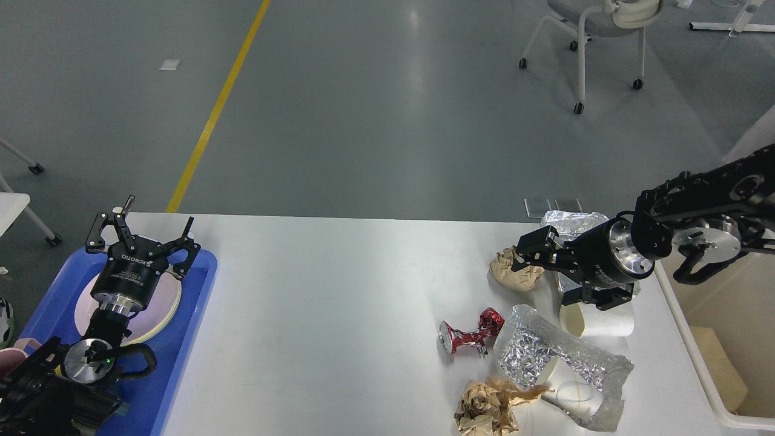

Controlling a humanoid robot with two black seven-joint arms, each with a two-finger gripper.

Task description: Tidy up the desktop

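Observation:
The white desktop [333, 303] carries litter on its right side: a crumpled brown paper ball [511, 274], a foil tray [569, 223] mostly hidden behind my right arm, a paper cup [602, 322] on its side, a crushed red can [467, 336], a second crumpled foil tray [545, 351] with a paper cup [569, 393] in it, and another brown paper wad [484, 409]. My right gripper [548, 275] is open and empty, high over the far foil tray, just right of the brown paper ball. My left gripper [142, 236] is open and empty above the blue tray [187, 339].
A pink-white plate [166, 309] lies in the blue tray at the left edge. A cream-white bin [696, 363] stands against the table's right end, with a tan object [717, 363] inside. A wheeled chair [587, 36] stands on the floor beyond.

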